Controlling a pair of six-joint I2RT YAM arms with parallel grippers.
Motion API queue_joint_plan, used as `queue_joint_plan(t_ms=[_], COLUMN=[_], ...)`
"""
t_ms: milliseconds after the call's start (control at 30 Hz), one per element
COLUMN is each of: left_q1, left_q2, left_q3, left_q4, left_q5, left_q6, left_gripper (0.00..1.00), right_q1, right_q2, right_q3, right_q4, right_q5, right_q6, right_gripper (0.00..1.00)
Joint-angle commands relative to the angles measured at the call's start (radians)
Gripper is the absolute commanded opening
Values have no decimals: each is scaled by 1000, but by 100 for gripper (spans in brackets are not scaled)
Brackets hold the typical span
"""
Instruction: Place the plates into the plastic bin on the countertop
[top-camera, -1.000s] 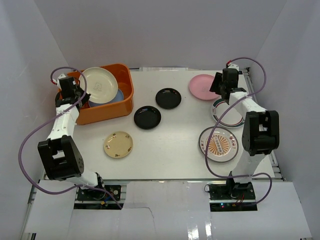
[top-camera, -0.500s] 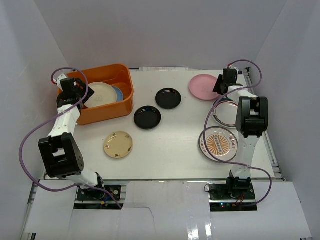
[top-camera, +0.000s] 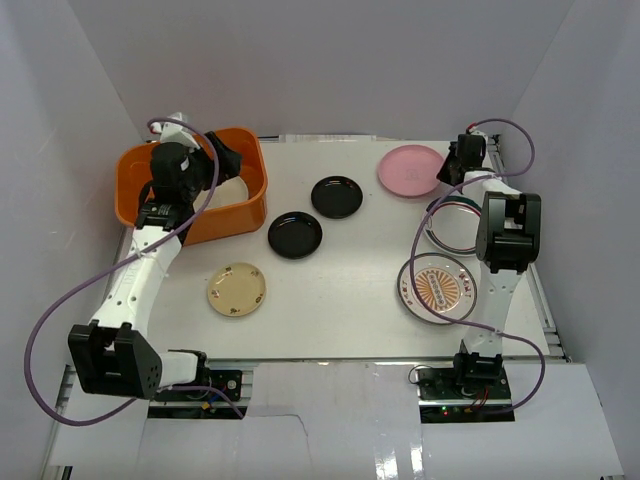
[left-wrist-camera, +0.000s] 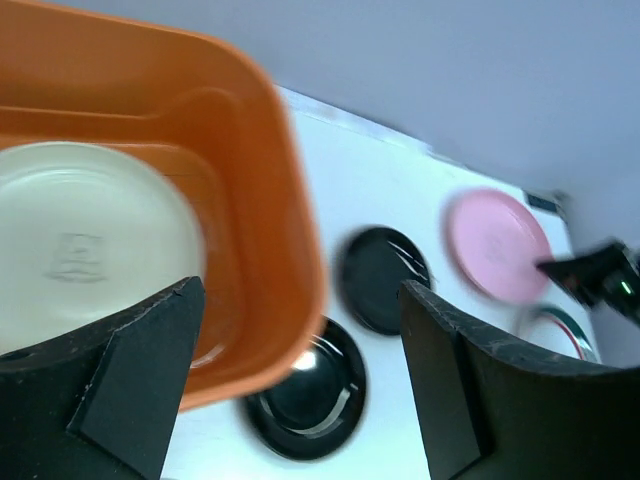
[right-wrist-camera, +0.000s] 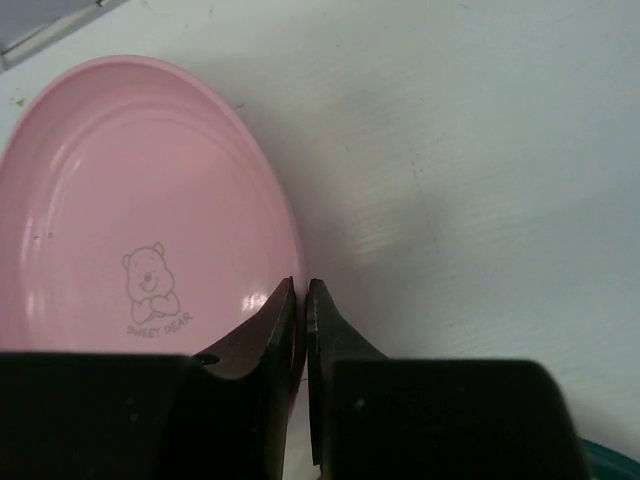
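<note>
The orange plastic bin (top-camera: 215, 222) stands at the back left of the countertop (top-camera: 350, 300), with a cream plate (left-wrist-camera: 80, 240) lying inside it. My left gripper (top-camera: 228, 160) hangs open and empty over the bin's right wall (left-wrist-camera: 300, 300). At the back right, my right gripper (top-camera: 447, 170) is shut on the near rim of the pink plate (top-camera: 408, 170), one finger inside the rim and one outside (right-wrist-camera: 300, 290). Two black plates (top-camera: 336, 197) (top-camera: 295, 235) lie mid-table. A tan plate (top-camera: 237, 289) sits front left and a sunburst plate (top-camera: 438, 288) front right.
A white plate with a green-red rim (top-camera: 450, 225) lies partly under the right arm's forearm (top-camera: 508, 235). White walls enclose the table on three sides. Purple cables loop off both arms.
The left gripper opened and left the cream plate in the bin, then swung right toward the bin's right wall. The right gripper moved onto the pink plate's rim and shut on it.
</note>
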Motion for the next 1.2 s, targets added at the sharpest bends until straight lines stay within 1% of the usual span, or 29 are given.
queue_joint_plan(t_ms=[0, 67, 100, 133, 167, 200, 267, 300, 333, 367, 400, 433, 500, 600, 633, 700, 733, 800, 833, 900, 933, 967, 1000, 1033, 1067, 1100, 1133, 1167], left_q1=[-61, -102, -122, -156, -174, -214, -260, -305, -322, -337, -359, -371, -403, -446, -446, -454, -452, -452, -452, -454, -452, -455, -455, -454, -454, -454, -455, -452], left_q2=[-22, -22, -23, -20, -14, -7, 1, 7, 21, 29, 39, 56, 63, 56, 58, 61, 61, 53, 46, 18, 11, 4, -6, -13, -20, -29, -31, -28], left_q3=[43, 60, 63, 72, 78, 80, 72, 69, 66, 63, 62, 62, 52, 19, 11, -9, -32, -56, -85, -116, -141, -144, -145, -144, -141, -132, -117, -69], left_q4=[-16, -29, -29, -35, -41, -43, -39, -41, -39, -41, -39, -39, -33, 0, -1, -7, -25, -44, -52, -36, -15, -12, -13, -16, -19, -27, -61, -82], left_q5=[69, 102, 132, 151, 167, 189, 198, 189, 185, 192, 215, 215, 211, 163, 149, 116, 73, 30, 10, 26, 39, 45, 40, 34, 24, -7, -30, -77], left_q6=[31, 19, 12, -2, -13, -36, -53, -56, -64, -74, -84, -93, -110, -114, -114, -105, -102, -88, -88, -99, -105, -110, -111, -111, -111, -98, -87, -69], left_gripper=[88, 87, 87, 86, 86, 85, 85, 85, 85, 85, 85, 85, 85, 83, 81, 76, 73, 72, 68, 60, 51, 28, 17, 1, 0, 0, 0, 0], right_q1=[2, 2, 3, 5, 6, 9, 25, 25, 55, 72, 81, 94, 132, 205, 241, 273, 302, 325, 340, 351, 359, 362, 364, 365, 367, 367, 365, 365], right_q2=[-152, -219, -288, -318, -376, -403, -483, -512, -543, -604, -634, -663, -747, -850, -891, -934, -974, -1008, -1036, -1057, -1069, -1076, -1079, -1086, -1089, -1093, -1100, -1103], right_q3=[-61, -130, -152, -173, -219, -241, -291, -360, -399, -437, -510, -543, -622, -687, -725, -761, -791, -822, -845, -867, -883, -891, -897, -905, -908, -911, -911, -914], right_q4=[77, 140, 154, 179, 186, 191, 188, 193, 212, 223, 234, 243, 248, 263, 269, 291, 291, 291, 286, 282, 282, 282, 282, 280, 277, 271, 260, 254], right_q5=[15, -25, -37, -80, -101, -171, -213, -230, -265, -285, -328, -345, -385, -428, -442, -470, -464, -453, -453, -456, -457, -457, -459, -459, -459, -461, -464, -470], right_q6=[-3, 21, 32, 55, 69, 79, 101, 110, 119, 141, 150, 159, 176, 191, 199, 217, 224, 227, 227, 228, 231, 231, 233, 233, 233, 231, 222, 216], right_gripper=[8, 8, 8, 8, 8, 8, 8, 8, 8, 8, 8, 8, 8, 8, 8, 8, 8, 8, 8, 8, 8, 8, 8, 8, 12, 29, 42, 54])
